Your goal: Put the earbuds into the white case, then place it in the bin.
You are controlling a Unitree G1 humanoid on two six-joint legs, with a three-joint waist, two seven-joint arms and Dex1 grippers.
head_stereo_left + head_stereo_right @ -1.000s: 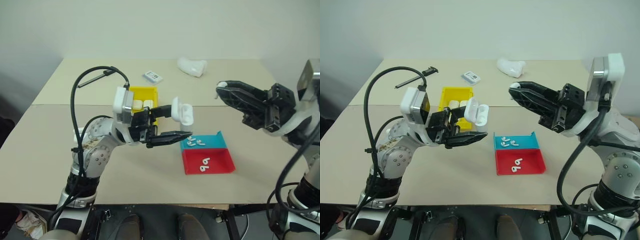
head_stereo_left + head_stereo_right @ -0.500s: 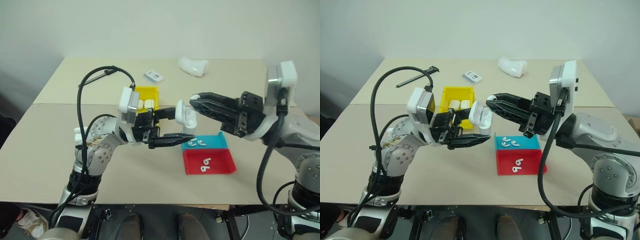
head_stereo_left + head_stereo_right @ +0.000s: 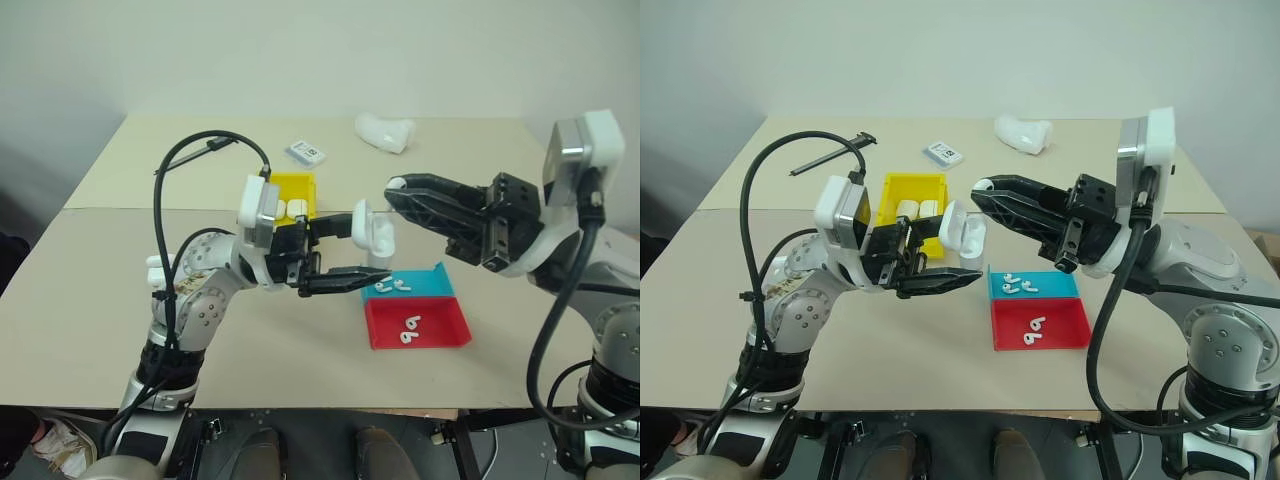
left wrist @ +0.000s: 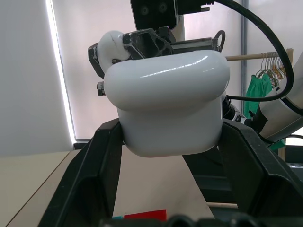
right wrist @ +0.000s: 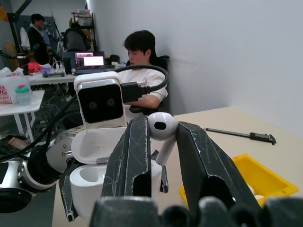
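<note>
Left end effector [image 3: 345, 250]: mine, clamped shut on the white case [image 3: 368, 228], one finger on each side of the body, held in the air above the worktop [image 3: 100, 300] with the lid flipped open. If that grip is off-centre, a push from the other side could twist the case out.
Bin [image 3: 270, 187]: yellow, behind my left wrist, with other white cases already lying in it. It is close to my left arm, so a careless swing could knock it.
White case, risk: judging from the right wrist view, one socket looks empty and faces my other arm. The opening is small and glossy; a stem that arrives tilted would likely skid off the rim instead of seating.
Right end effector [image 5: 160, 130]: mine, pinching one earbud [image 5: 162, 126] by its head, stem hanging down, just above the open case. The hold is on a round, slick bulb, so it could squirt free and fall.
Tray [image 3: 415, 305]: blue-and-red, below and to the right of the case, with loose earbuds in both halves. A dropped one may land among them or bounce off the worktop.
</note>
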